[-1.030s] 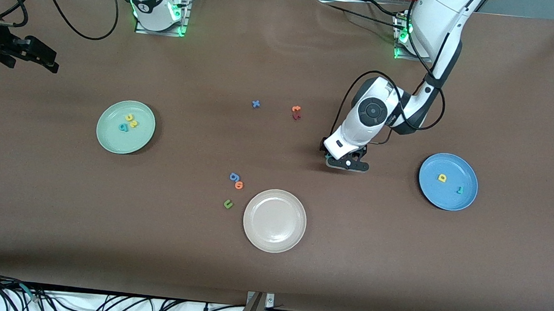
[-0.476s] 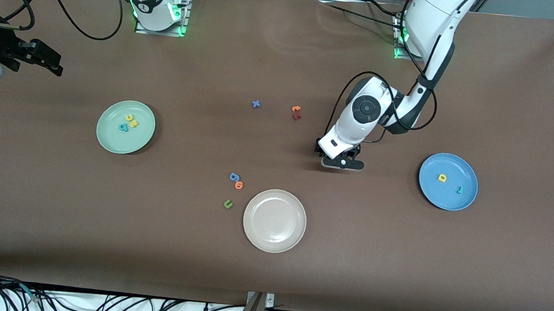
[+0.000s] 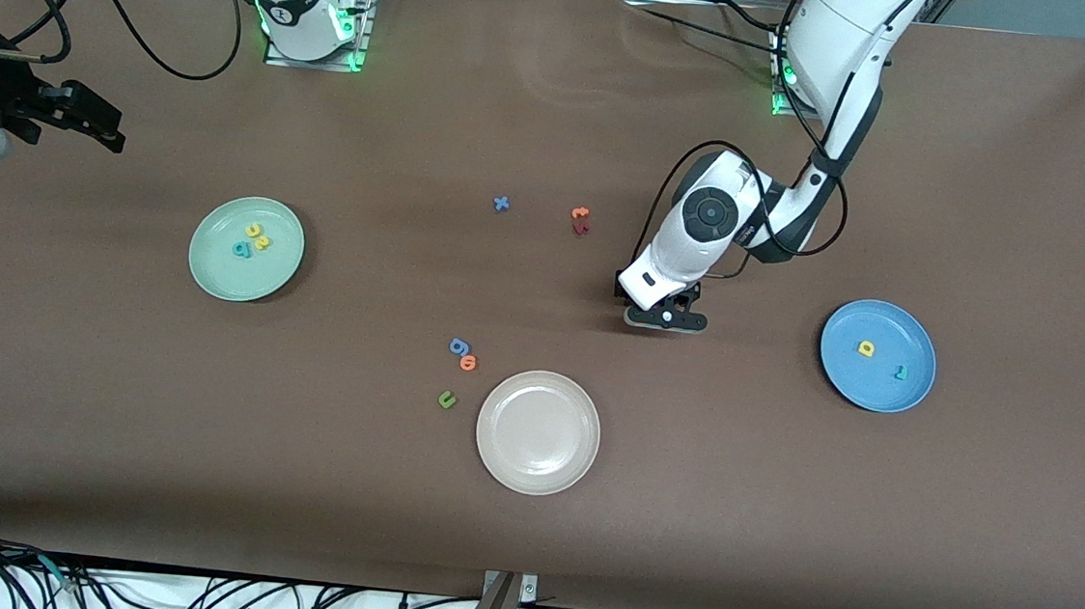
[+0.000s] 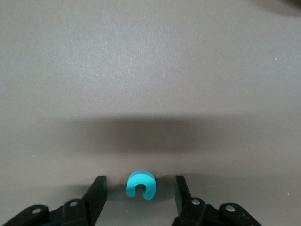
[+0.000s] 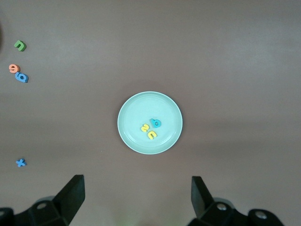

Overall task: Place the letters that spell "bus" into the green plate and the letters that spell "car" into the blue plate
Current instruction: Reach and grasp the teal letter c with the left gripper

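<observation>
My left gripper [image 4: 139, 188] has dropped to the surface [image 3: 778, 517], jaws apart, straddling the c [image 4: 140, 184] and narrowing. Last "car" letter. Right gripper [image 5: 136, 193] waits wide open.

front cam high, faces robots; wrist cams look down (right shares green plate [image 3: 247, 249]).

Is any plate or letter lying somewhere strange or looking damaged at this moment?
Nothing stands out. The teal "c" lies flat on the table between the left gripper's fingers; the green plate and blue plate sit level.
</observation>
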Action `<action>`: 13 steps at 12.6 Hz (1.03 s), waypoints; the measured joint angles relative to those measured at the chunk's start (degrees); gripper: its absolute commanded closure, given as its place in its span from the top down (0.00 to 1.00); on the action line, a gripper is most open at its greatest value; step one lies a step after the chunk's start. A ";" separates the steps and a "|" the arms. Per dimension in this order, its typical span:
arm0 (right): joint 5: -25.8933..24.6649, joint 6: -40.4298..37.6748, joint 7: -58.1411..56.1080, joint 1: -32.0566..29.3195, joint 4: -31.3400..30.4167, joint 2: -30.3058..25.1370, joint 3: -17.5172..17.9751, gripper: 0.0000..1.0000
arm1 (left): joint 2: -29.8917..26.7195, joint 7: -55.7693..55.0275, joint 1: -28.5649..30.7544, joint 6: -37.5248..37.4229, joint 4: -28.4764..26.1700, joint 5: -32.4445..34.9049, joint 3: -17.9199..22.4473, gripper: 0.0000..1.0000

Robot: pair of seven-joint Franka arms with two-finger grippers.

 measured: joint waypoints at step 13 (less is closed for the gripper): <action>-0.01 1.97 0.09 -0.03 0.05 0.55 0.08 1.00 | 0.55 0.12 0.01 0.10 0.81 1.30 0.34 0.23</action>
